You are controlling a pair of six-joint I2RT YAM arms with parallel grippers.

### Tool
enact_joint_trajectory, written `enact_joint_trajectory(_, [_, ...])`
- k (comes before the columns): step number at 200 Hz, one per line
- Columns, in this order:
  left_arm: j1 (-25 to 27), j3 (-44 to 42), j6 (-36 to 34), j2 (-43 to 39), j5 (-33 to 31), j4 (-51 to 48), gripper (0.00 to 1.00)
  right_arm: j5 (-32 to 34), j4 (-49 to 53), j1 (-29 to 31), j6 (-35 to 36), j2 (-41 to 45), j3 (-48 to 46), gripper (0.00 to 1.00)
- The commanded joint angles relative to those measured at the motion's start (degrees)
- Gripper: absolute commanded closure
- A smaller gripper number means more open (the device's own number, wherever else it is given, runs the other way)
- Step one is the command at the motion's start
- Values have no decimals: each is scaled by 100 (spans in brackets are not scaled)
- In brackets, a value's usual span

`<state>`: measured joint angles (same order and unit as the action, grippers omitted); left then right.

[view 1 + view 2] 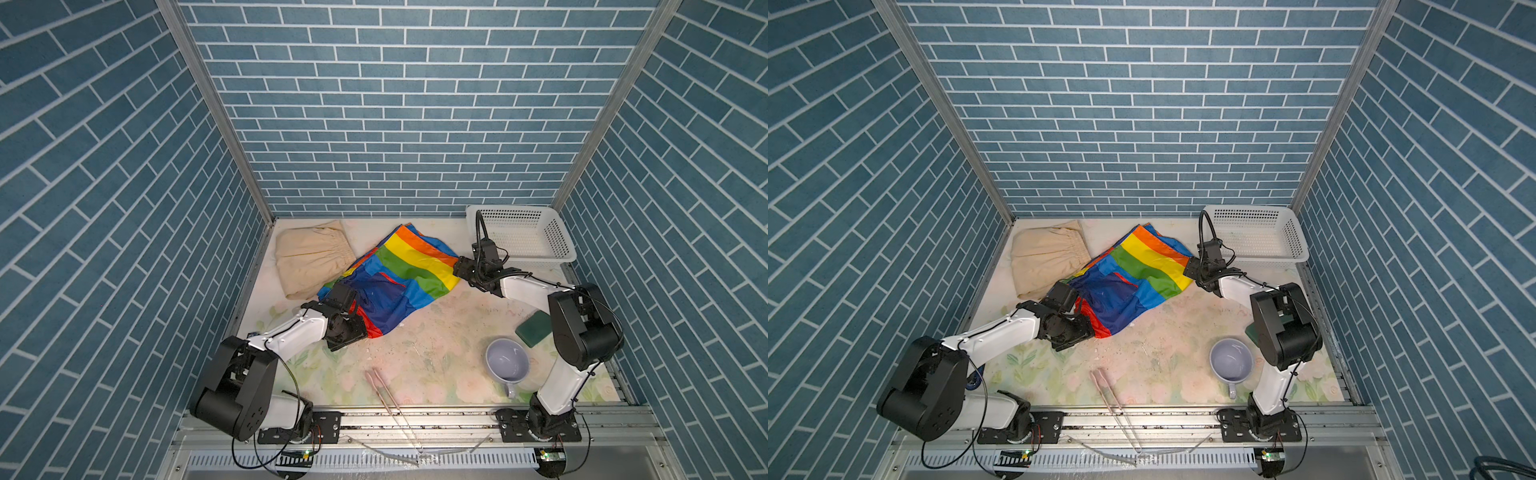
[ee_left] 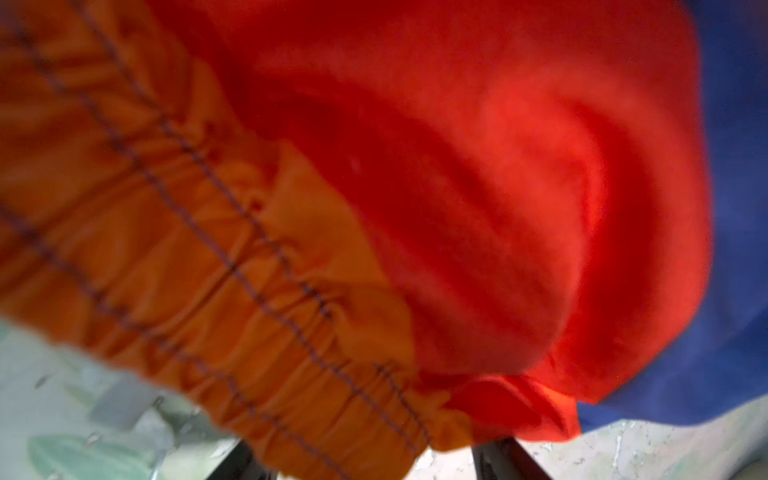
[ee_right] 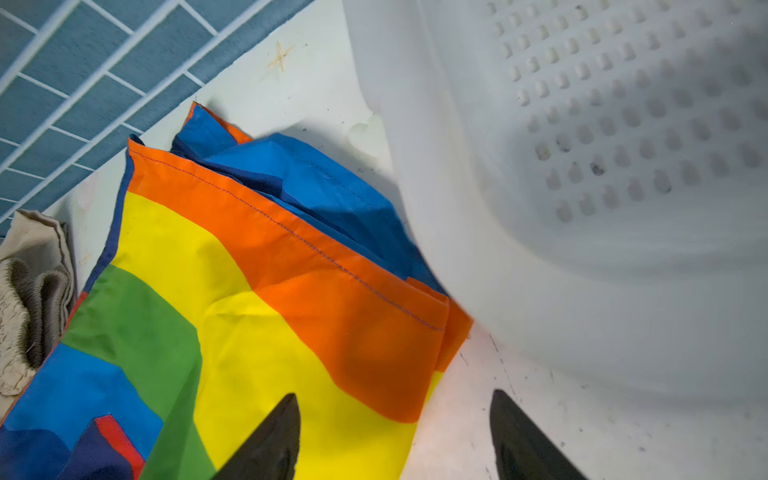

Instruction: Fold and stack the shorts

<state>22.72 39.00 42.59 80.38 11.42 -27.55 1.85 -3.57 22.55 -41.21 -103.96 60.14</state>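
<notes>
Beige shorts (image 1: 309, 257) are judged folded, well apart from both grippers. Rainbow shorts (image 1: 399, 274) are left unfolded, unstacked: hem framed between the right gripper's (image 3: 395, 392) wide-spread fingers, waistband draped over the left gripper (image 1: 341, 298), grip untellable.

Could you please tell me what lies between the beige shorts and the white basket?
The rainbow-striped shorts lie spread between the beige shorts and the white basket; both top views show it.

Floral table (image 1: 436, 332): beige shorts (image 1: 309, 262), rainbow shorts (image 1: 407, 266), basket (image 1: 515, 208), mug (image 1: 505, 361), sponge (image 1: 534, 330), tongs (image 1: 379, 388)
</notes>
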Motion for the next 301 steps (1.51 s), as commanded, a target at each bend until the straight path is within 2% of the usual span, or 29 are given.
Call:
enact_joint_trajectory(1, [38, -70, 14, 282, -148, 186, 37, 121, -56, 0, -380, -275, 118, 29])
enact_joint_trajectory(28, [32, -138, -3, 325, -140, 230, 53, 230, -87, -22, -457, -495, 206, 31])
enact_joint_trajectory(50, [31, -179, -29, 287, -196, 125, 72, 241, -199, -68, -540, -620, 256, 45])
enact_joint_trajectory(66, [21, -281, -41, 225, -237, 92, 84, 228, -281, -131, -617, -690, 267, 64])
enact_joint_trajectory(76, [-18, -380, -42, 190, -229, 101, 89, 190, -331, -175, -696, -713, 246, 83])
enact_joint_trajectory(88, [-83, -524, -32, 146, -152, 167, 96, 166, -381, -206, -729, -713, 202, 100])
enact_joint_trajectory(94, [-121, -601, -30, 111, -96, 207, 100, 195, -368, -209, -722, -697, 187, 100])
enact_joint_trajectory(139, [-425, -1057, -66, -311, -19, 119, 100, 818, -390, -231, -662, -274, -295, 100])
enact_joint_trajectory(204, [-470, -1566, -56, -1066, 33, -362, 100, 1497, -350, -271, -431, 167, -691, 100])
enact_joint_trajectory(242, [-477, -1861, 32, -1400, 88, -488, 100, 1037, -489, -192, -443, 508, -999, 100])
enact_joint_trajectory(274, [-471, -1803, 13, -1438, 39, -666, 100, 758, -68, 401, 66, 731, -902, 100])
enact_joint_trajectory(282, [-470, -1749, 13, -1448, 6, -719, 100, 704, 162, 544, 248, 763, -803, 92])
enact_joint_trajectory(295, [-470, -1681, 26, -1496, -32, -816, 100, 654, 491, 643, 472, 850, -680, 71])
enact_joint_trajectory(301, [-476, -1662, 27, -1512, -48, -867, 100, 699, 615, 659, 542, 936, -654, 64])
